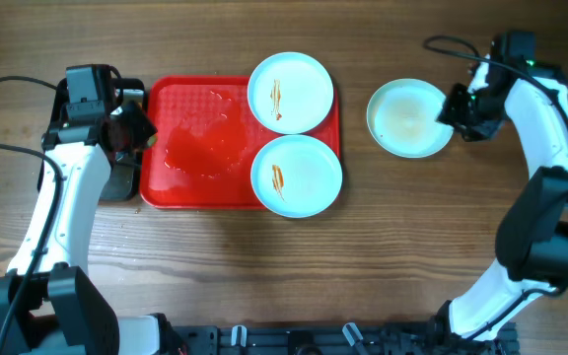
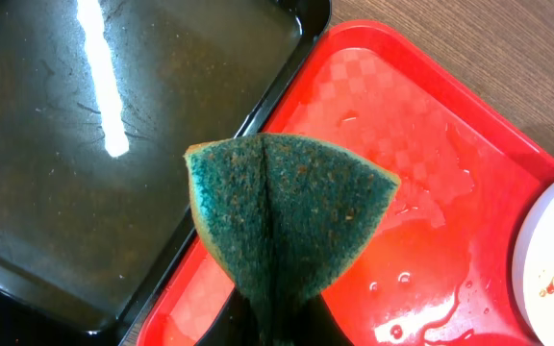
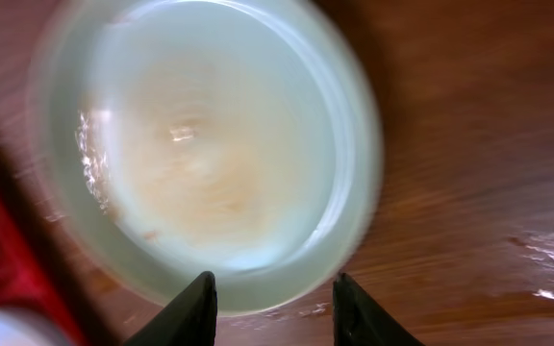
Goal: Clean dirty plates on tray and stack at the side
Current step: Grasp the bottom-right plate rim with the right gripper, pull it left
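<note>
The red tray lies left of centre, wet, with two sauce-streaked plates on its right side: one at the back, one at the front. A third plate with a faint smear sits on the wood to the right of the tray; it fills the right wrist view. My right gripper is open and empty at that plate's right edge. My left gripper is shut on a green sponge, held over the tray's left edge.
A black rectangular pan with liquid sits just left of the tray, under the left arm. Water drops lie on the wood by the right plate. Cables run along the back corners.
</note>
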`<state>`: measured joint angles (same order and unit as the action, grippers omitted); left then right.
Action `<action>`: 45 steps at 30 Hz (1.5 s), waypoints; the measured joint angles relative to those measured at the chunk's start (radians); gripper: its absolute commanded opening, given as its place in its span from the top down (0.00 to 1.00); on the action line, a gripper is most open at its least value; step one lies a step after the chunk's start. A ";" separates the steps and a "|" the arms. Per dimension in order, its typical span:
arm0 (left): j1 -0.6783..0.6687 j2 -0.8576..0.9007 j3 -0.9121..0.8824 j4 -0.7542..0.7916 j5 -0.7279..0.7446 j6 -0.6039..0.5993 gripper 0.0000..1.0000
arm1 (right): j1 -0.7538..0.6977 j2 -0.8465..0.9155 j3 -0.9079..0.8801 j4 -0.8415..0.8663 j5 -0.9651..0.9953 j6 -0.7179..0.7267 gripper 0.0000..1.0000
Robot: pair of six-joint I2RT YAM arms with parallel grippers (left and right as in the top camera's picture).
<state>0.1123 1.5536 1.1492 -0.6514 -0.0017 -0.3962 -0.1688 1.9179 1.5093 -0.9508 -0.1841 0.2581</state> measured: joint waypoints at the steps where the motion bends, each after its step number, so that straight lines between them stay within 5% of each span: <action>1: 0.000 0.000 0.000 0.000 0.000 0.000 0.95 | 0.032 -0.020 0.006 -0.011 -0.012 -0.008 0.58; 7: 0.000 0.000 0.000 -0.008 0.000 0.000 0.96 | 0.373 -0.065 -0.051 -0.037 -0.074 0.024 0.56; 12: 0.000 0.000 0.000 -0.018 0.000 0.000 0.96 | 0.497 -0.065 -0.201 0.013 -0.079 0.045 0.60; 19: 0.000 0.000 0.000 -0.023 0.000 0.000 0.96 | 0.518 -0.056 -0.266 0.091 -0.089 0.063 0.73; 23: 0.000 0.000 0.000 -0.023 0.000 0.000 0.96 | 0.518 0.010 -0.266 0.100 -0.122 0.051 0.96; 35: 0.000 0.000 0.000 -0.023 0.000 0.000 0.96 | 0.525 0.012 -0.167 0.025 -0.131 0.051 0.96; 41: 0.000 0.000 0.000 -0.022 0.000 0.000 0.96 | 0.706 0.014 -0.163 0.442 -0.086 0.333 0.96; 45: 0.000 0.000 0.000 -0.023 0.000 0.000 0.96 | 0.848 0.058 -0.158 0.546 0.019 0.452 0.96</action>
<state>0.1123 1.5539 1.1492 -0.6739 -0.0013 -0.3962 0.6792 1.9762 1.3510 -0.4046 -0.1654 0.7097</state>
